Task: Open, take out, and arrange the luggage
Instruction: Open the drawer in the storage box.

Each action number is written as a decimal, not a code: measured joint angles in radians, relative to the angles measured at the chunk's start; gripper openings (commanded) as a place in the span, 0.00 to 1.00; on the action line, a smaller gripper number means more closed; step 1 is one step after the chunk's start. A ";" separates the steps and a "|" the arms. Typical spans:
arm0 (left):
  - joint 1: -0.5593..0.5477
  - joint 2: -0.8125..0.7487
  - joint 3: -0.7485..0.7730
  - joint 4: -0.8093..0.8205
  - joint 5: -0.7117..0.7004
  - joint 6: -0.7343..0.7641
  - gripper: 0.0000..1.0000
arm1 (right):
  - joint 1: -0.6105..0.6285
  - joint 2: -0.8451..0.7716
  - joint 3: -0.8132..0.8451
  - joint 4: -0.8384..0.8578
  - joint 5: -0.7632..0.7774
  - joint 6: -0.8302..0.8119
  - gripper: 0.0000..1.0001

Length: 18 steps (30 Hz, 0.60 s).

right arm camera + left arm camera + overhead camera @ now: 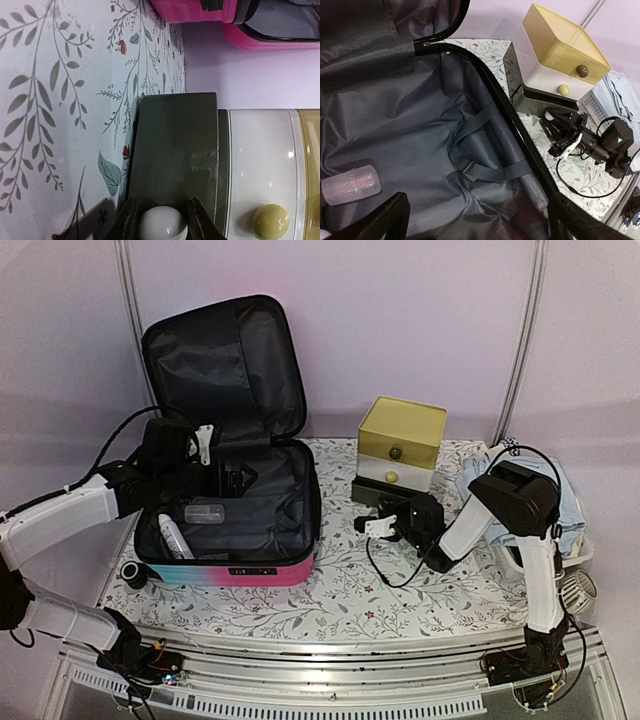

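The luggage point(262, 573) lies open at the table's left, its lid standing upright and its black lining showing point(420, 130). Inside are a clear plastic bottle point(205, 512) point(351, 186), a white tube point(172, 536) and a grey strap point(485, 170). My left gripper point(240, 478) point(485, 225) hovers inside the luggage above the lining, open, with nothing between its fingers. My right gripper point(366, 522) point(161, 222) is low on the table in front of the drawer box point(402, 430), shut on the white knob point(161, 225) of the dark bottom drawer point(175, 150).
The drawer box has a yellow top tier and a white middle drawer with a yellow knob point(270, 221). At the far right a white mesh basket point(578, 585) holds blue cloth point(572, 502). A black round object point(133, 573) sits by the luggage's near left corner.
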 measured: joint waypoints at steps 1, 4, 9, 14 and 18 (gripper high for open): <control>0.000 0.000 0.000 0.000 0.001 0.000 0.98 | 0.000 -0.010 -0.002 -0.017 -0.007 0.005 0.06; 0.000 0.000 0.000 0.002 0.004 0.000 0.98 | 0.000 -0.027 -0.002 -0.051 -0.016 0.017 0.06; 0.000 -0.005 -0.001 0.009 0.010 -0.006 0.98 | 0.003 -0.040 -0.009 -0.070 -0.021 0.025 0.06; 0.000 -0.006 -0.006 0.016 0.014 -0.009 0.98 | 0.022 -0.060 -0.032 -0.079 -0.024 0.033 0.06; 0.000 -0.006 -0.006 0.017 0.014 -0.011 0.98 | 0.037 -0.078 -0.056 -0.080 -0.026 0.040 0.06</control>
